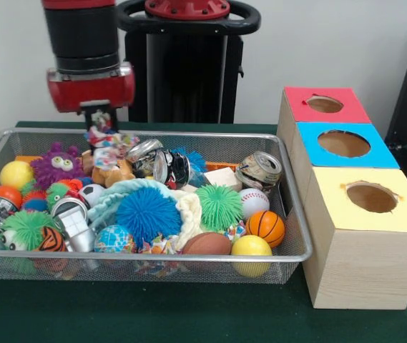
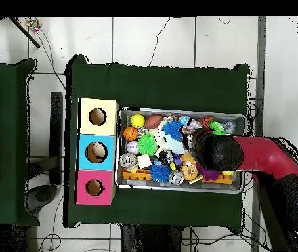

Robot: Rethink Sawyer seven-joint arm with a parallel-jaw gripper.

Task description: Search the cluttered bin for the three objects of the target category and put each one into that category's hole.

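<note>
From my seat I see the arm point(image 1: 89, 50) coming down over the far left part of the wire bin point(image 1: 289, 214), which sits on the green table point(image 1: 189, 314). The pincer point(image 1: 101, 123) hangs just above the clutter, and a white rope bundle point(image 1: 103, 136) flecked with red and blue sits right at its tip. I cannot tell whether the fingers are pinching it or merely over it, since the bundle and the pile hide them.

In the overhead view the arm's dark wrist point(image 2: 216, 151) covers the bin's right-hand middle, so the pincer itself is hidden there.

A second flecked bundle point(image 1: 160, 246) lies at the near rim of the bin, between a globe-printed ball point(image 1: 114, 239) and a brown football point(image 1: 207, 244). I cannot pick out a third one with any certainty.

Around them I see a blue spiky ball point(image 1: 148, 213), a green spiky ball point(image 1: 219, 206), a small basketball point(image 1: 266, 227), a baseball point(image 1: 254, 201), a yellow ball point(image 1: 251, 248), a purple fuzzy toy point(image 1: 57, 164) and a crushed can point(image 1: 259, 171).

The three boxes stand in a row just beside the bin. The yellow-topped box point(image 1: 375, 236) is the nearest to the front camera, and its hole point(image 1: 371, 197) shows nothing inside. The blue-topped box point(image 1: 310, 146) comes next, and the red-topped box point(image 1: 296, 103) is the farthest.
</note>
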